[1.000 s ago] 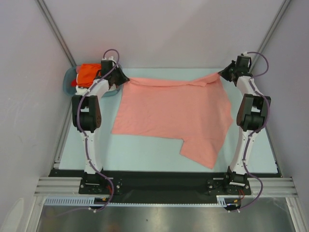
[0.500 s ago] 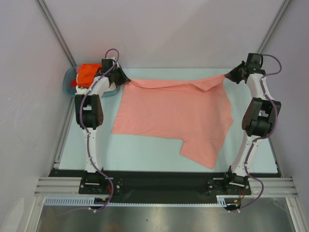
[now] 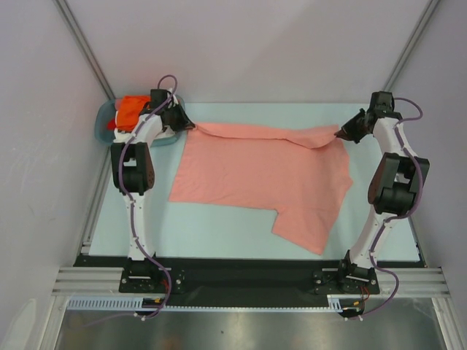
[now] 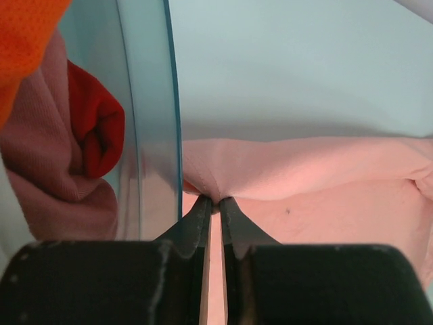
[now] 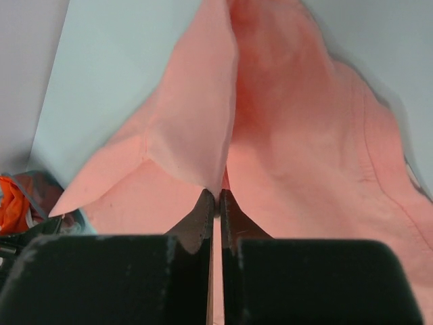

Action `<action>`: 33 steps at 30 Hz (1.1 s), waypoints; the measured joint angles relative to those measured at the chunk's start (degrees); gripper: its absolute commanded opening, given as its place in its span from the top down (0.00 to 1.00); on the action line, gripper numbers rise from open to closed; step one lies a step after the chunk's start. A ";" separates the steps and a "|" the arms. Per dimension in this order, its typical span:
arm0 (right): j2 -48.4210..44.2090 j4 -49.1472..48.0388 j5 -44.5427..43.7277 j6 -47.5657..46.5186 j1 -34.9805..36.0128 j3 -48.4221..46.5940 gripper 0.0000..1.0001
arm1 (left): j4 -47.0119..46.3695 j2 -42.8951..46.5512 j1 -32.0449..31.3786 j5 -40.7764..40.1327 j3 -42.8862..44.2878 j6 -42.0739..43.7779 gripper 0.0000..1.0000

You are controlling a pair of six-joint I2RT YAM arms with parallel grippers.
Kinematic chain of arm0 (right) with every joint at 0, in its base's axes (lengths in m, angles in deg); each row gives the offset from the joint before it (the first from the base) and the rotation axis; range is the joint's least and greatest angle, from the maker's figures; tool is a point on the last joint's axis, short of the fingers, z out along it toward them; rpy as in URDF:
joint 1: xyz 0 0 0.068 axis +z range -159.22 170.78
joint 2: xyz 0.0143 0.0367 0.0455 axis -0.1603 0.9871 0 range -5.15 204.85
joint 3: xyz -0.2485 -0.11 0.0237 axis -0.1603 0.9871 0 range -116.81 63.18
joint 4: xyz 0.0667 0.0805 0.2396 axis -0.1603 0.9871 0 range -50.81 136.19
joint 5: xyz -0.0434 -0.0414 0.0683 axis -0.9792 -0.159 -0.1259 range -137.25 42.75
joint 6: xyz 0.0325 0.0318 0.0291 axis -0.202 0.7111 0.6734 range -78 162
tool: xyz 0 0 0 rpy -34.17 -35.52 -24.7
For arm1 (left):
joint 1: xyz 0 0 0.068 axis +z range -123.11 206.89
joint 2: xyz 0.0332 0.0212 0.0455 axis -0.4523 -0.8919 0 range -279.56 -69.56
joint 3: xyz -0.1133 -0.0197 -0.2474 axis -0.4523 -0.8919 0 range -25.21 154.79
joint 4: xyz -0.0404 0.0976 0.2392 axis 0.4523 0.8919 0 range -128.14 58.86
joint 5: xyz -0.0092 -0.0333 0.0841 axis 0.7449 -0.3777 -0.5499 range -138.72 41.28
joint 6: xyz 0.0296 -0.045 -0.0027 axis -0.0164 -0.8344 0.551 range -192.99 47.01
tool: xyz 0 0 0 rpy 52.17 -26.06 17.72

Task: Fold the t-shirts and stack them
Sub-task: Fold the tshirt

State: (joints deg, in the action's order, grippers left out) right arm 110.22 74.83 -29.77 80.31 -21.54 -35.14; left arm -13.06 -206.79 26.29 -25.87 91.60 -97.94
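Note:
The salmon-pink t-shirt lies spread across the middle of the table, its far edge lifted and stretched between both grippers. My left gripper is shut on the shirt's far left corner, right beside the basket. My right gripper is shut on the far right corner. The bright orange shirt sits bundled in the teal basket at the far left; it also shows in the left wrist view. The white printed shirt shows in the basket, under the orange one.
The basket's translucent wall stands just left of my left fingers, with red and dusty-pink cloth inside. Grey walls enclose the table on three sides. A sleeve of the pink shirt trails toward the near edge.
The right gripper has moved right, then toward the near side of the table with the shirt's corner. The left gripper has stayed put, still holding its corner.

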 measured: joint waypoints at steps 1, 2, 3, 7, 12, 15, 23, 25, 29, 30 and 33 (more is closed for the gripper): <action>-0.81 0.48 0.00 -0.17 0.07 0.57 1.00 | 0.28 0.00 0.04 0.04 0.00 0.09 0.91; -1.51 0.66 0.00 -0.37 0.09 0.98 1.00 | 0.68 0.00 0.09 0.07 0.00 0.15 0.91; -2.25 0.92 0.00 -0.52 0.09 1.31 1.00 | 1.14 0.00 0.11 0.04 0.00 0.31 0.91; -4.63 1.25 0.00 -0.83 -0.02 2.25 1.00 | 2.34 0.07 0.20 -0.04 0.00 1.62 0.91; -6.25 2.25 0.02 -0.87 -0.02 3.34 1.00 | 3.72 0.37 0.33 -0.26 0.00 3.50 0.90; -6.82 2.69 0.02 -0.85 0.15 4.85 1.00 | 4.96 0.57 0.37 -0.39 0.00 4.57 0.88; -8.72 4.35 0.00 -0.83 1.03 8.31 1.00 | 9.86 1.53 0.37 -1.73 0.00 8.00 0.89; -9.35 4.63 -0.02 -0.83 1.38 8.68 1.00 | 10.71 1.70 0.37 -1.97 0.00 8.70 0.89; -10.45 4.94 -0.04 -0.85 1.77 9.66 1.00 | 12.13 1.86 0.37 -2.25 0.00 9.55 0.86; -10.67 4.96 -0.04 -0.85 1.86 9.94 1.00 | 12.50 1.86 0.37 -2.27 0.00 9.70 0.85; -11.06 5.60 -0.33 -0.87 1.88 10.49 1.00 | 12.83 1.88 0.37 -2.27 0.00 10.14 0.83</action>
State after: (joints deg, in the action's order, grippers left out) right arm 99.17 80.43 -30.10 79.43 -19.66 -24.65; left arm -0.23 -204.91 26.66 -28.15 91.60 -87.80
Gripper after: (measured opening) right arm 0.028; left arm 0.157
